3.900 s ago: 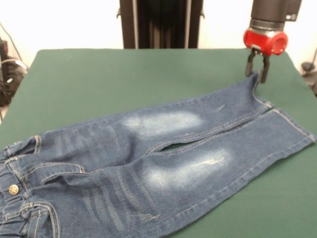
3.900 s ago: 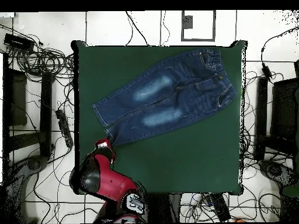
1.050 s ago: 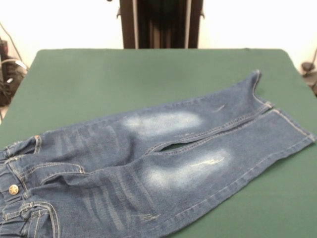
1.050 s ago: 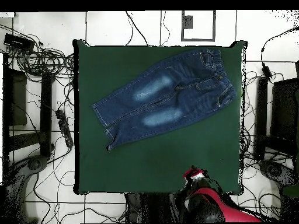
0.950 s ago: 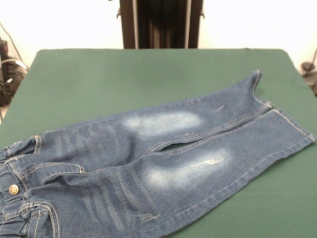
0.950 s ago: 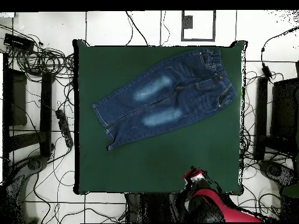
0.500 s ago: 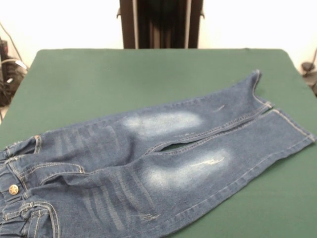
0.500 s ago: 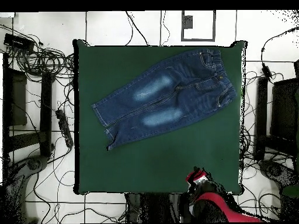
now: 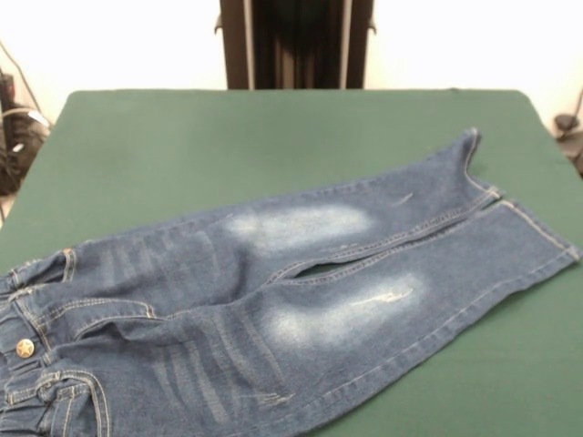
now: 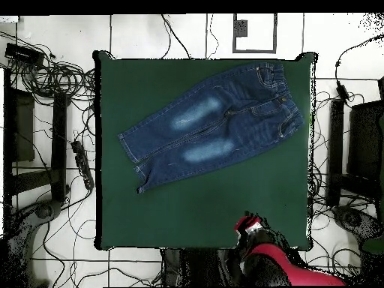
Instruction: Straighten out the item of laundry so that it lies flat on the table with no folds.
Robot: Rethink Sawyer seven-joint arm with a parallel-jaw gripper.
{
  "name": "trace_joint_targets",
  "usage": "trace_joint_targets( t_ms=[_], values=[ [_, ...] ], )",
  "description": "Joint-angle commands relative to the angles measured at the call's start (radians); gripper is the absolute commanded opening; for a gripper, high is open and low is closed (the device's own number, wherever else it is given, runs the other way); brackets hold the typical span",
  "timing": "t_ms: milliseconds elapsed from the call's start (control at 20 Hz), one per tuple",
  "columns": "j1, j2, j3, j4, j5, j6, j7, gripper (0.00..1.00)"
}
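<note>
Overhead view, red arm [image 10: 281,262] at table [image 10: 195,217] edge, clear of jeans [image 10: 214,124], jaws' state unclear.

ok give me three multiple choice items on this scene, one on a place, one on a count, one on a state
1. Where is the robot's gripper in the overhead view?
A. over the jeans' waistband
B. at the table's bottom edge, clear of the jeans
C. at a leg cuff

2. How many faded whitish patches show on the small blue denim jeans?
A. one
B. two
C. four

3. How do the jeans lie on the dark green felt-topped table?
A. spread out, legs side by side
B. rolled into a ball
C. hanging off the edge

Answers: 1 B, the red gripper sits by the table's edge, apart from the denim. 2 B, one patch shows on each thigh. 3 A, both legs lie extended, side by side, on the green top.
</note>
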Motion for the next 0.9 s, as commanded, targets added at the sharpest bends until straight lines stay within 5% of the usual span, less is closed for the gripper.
trace_joint_targets(
  t_ms=[50, 900],
  values=[
    [0.009, 0.019, 0.135, 0.078, -0.054, 0.115, -0.303, 1.00],
    [-0.022, 0.018, 0.190, 0.086, -0.093, 0.125, -0.253, 1.00]
  ],
)
